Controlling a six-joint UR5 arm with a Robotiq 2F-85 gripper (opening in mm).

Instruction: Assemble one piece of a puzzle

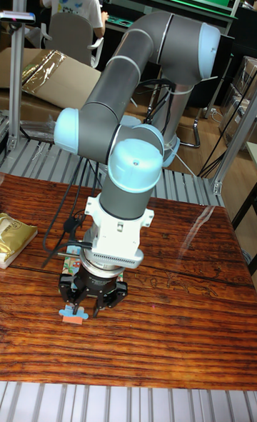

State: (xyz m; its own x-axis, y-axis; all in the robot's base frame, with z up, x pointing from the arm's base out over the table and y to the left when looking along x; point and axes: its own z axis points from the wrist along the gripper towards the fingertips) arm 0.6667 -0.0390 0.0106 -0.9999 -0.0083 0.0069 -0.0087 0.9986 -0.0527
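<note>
1. Low over the reddish-brown wood-grain table [178,308]: the black two-finger gripper [84,310] of the grey and pale-blue jointed robot arm [128,108], pointed straight down, fingertips at or just above the surface.

2. Directly under the gripper, a little toward the left of the picture: a small flat puzzle piece with a blue and orange face [71,314], lying on the wood near the table's front-left area.

3. Long axis of the piece: roughly left to right across the picture, flat on the table; blue lobes visible at both ends, the right one close beside the nearer fingertip. Which edge counts as its leading side: too small to tell.

4. Fingers [98,306] spread slightly apart, straddling or flanking the piece's right end. Pinching it or merely poised beside it: cannot tell from this angle.

5. Behind the gripper, partly hidden by the wrist: a multicoloured block or board [71,259], possibly the rest of the puzzle. If so, destination lies just behind the piece, away from the camera, calling for a short move in that direction.

6. At the far left edge of the table: a crinkled gold foil packet [14,236], well apart from the work.

7. Judged stage: at the piece, grasp or placement unresolved.
</note>
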